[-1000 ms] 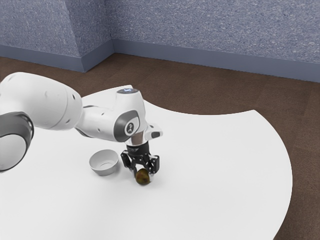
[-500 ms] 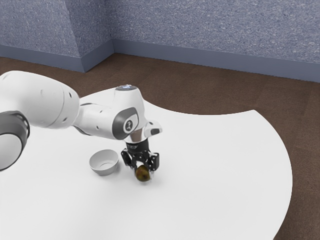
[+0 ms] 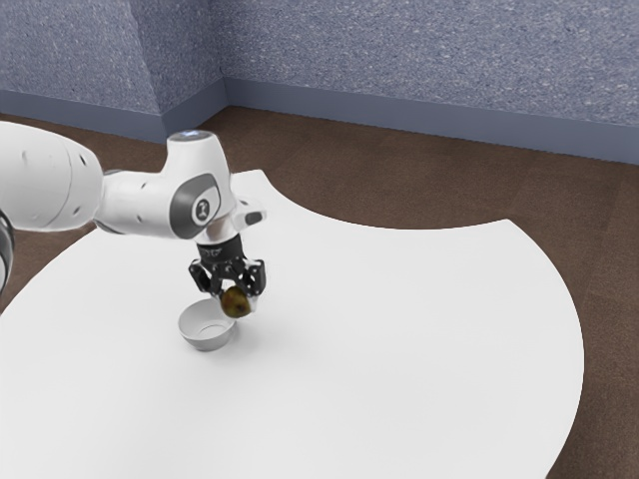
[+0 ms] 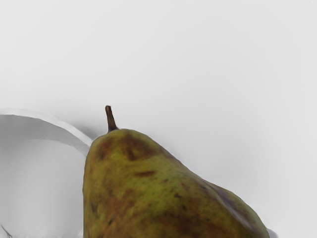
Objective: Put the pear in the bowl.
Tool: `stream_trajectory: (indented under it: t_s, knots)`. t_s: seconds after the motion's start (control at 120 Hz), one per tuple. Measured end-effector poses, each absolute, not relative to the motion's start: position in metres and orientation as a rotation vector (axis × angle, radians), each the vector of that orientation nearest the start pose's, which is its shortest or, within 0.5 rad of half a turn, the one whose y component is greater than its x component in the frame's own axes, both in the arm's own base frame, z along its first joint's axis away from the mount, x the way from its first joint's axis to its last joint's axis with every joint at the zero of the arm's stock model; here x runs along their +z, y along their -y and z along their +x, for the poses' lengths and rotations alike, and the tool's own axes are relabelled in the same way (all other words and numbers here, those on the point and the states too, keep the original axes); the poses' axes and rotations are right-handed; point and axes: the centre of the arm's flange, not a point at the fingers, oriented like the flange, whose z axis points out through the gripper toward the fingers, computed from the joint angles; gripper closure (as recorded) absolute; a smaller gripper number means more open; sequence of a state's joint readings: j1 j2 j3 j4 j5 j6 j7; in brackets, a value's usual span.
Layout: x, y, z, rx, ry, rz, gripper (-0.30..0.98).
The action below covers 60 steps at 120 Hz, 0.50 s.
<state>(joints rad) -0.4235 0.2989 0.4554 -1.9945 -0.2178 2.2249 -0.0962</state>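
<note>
The black gripper (image 3: 236,299) is shut on the brown-green pear (image 3: 237,302), holding it raised above the table beside the bowl's rim. The small white-grey bowl (image 3: 206,337) stands on the table, and the pear overlaps its upper right edge in the exterior view. In the wrist view the pear (image 4: 148,193) is large and close, its stem pointing away from the hand. Part of the bowl (image 4: 39,183) lies below and beside the pear there, with its inside visible.
The white table (image 3: 399,339) has a curved edge and reaches far toward the exterior view's right. Brown floor (image 3: 419,185) and a blue-grey wall (image 3: 429,60) lie beyond it.
My gripper has lifted the pear and carried it toward the exterior view's left, from beside the bowl to near its rim. The bowl has not moved.
</note>
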Motion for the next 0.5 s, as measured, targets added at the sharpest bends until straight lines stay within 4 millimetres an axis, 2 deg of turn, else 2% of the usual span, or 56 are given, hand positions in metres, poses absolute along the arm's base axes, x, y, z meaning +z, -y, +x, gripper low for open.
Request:
stream_trajectory:
  t_s: [0.092, 0.233, 0.442, 0.5]
  knots:
    - [0.321, -0.024, 0.592, 0.071, 0.443, -3.131, 0.56]
    - [0.313, -0.047, 0.584, 0.113, 0.498, -3.106, 0.55]
    - [0.3, -0.066, 0.581, 0.153, 0.549, -3.082, 0.56]
    - [0.297, -0.066, 0.581, 0.162, 0.549, -3.079, 0.5]
